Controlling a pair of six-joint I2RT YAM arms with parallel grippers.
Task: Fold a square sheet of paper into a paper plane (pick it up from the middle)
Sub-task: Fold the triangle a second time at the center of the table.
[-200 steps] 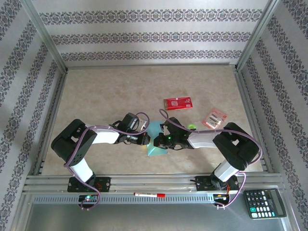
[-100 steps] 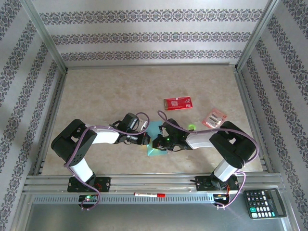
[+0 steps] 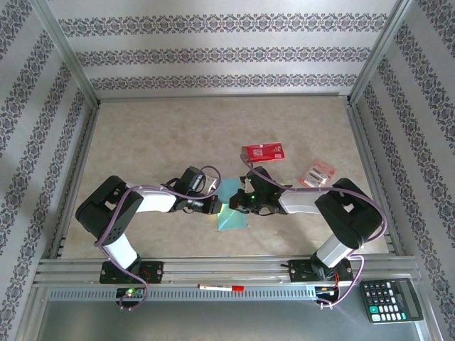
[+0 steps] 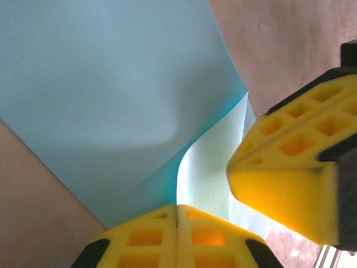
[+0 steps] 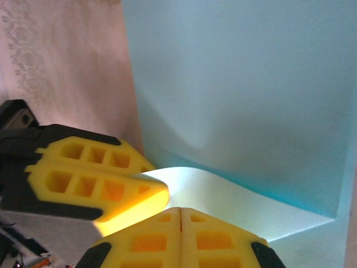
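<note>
The square sheet of paper (image 3: 234,219), light blue, lies on the table between the two arms, with one part bent up off its flat part. My left gripper (image 3: 217,207) is shut on the raised edge, which runs into the seam between its yellow fingers (image 4: 145,237). My right gripper (image 3: 239,203) faces it from the right, close by and also shut, but not on the raised, pale flap (image 5: 223,195). The sheet (image 4: 111,84) spreads out under both wrists (image 5: 240,72). The paper plane is out of view.
A red packet (image 3: 262,152) lies just beyond the right gripper, and a pink-and-white packet (image 3: 316,175) is to its right. A pen (image 3: 220,288) rests on the front rail and a calculator (image 3: 391,300) sits at the near right. Metal frame rails border the table.
The right gripper has moved a little away from the bases, toward the red packet, still shut but not holding the flap. More of the sheet's near part shows. The left arm has stayed put.
</note>
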